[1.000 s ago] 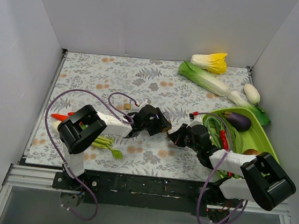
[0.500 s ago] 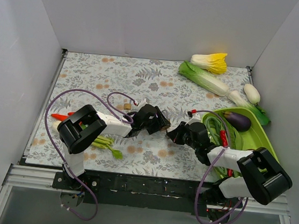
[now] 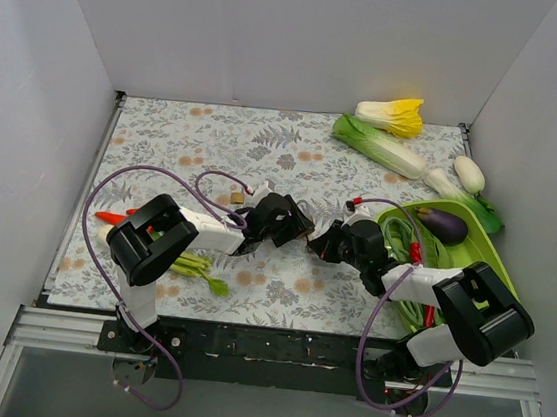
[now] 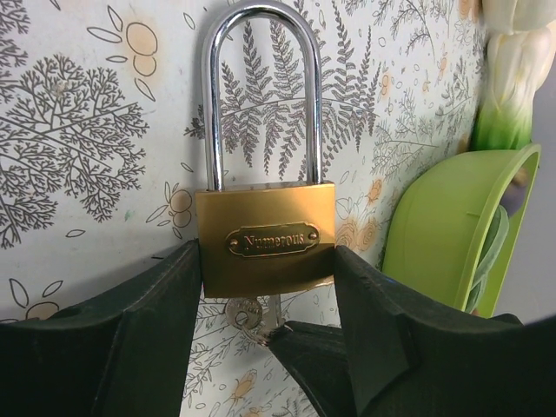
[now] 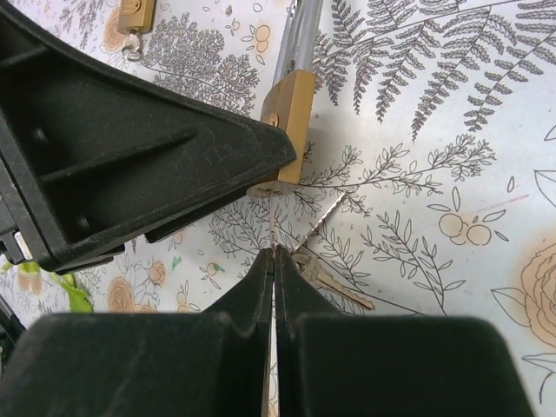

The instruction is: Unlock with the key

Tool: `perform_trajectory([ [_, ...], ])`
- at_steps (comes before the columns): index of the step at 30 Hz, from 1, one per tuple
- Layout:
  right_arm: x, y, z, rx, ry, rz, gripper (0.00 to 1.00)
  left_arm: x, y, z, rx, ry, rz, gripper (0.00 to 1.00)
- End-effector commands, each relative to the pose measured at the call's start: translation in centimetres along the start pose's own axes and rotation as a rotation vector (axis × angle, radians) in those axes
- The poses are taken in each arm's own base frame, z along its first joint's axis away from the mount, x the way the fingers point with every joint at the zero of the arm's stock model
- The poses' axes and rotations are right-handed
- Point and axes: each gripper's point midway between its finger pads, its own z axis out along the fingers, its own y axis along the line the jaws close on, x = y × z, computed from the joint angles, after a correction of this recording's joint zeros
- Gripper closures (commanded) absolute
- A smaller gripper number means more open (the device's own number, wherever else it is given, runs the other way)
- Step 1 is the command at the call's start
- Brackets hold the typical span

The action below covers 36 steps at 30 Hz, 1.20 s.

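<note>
A brass padlock with a tall silver shackle is clamped by its sides between my left gripper's fingers, shackle pointing away over the floral mat. My right gripper is shut on the key, seen edge-on, its tip at the underside of the padlock. The key shows just below the lock body, with the right fingertip under it. Two spare keys on the ring hang loose beside the fingers. In the top view both grippers meet mid-mat, left gripper against right gripper.
A smaller brass padlock lies behind the left arm. A green tray at the right holds an eggplant and greens. Cabbages and a white radish lie at the back right; a carrot and green stalks at the left.
My right gripper has slid left and a little farther away, closing on the padlock with the key. The left gripper and padlock have shifted slightly left and away.
</note>
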Motion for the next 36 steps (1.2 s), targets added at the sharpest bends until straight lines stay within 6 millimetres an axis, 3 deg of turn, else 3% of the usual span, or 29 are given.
perform_trajectory([
  [1, -6.8, 2.1, 1.0, -0.058, -0.219, -0.044, 0.99, 2.4, -2.5, -1.3, 0.100, 0.095, 0.017, 1.00],
  [36, -9.3, 4.1, 3.1, -0.183, -0.261, -0.189, 0.99, 6.2, -3.9, -3.1, 0.182, 0.207, -0.035, 1.00],
])
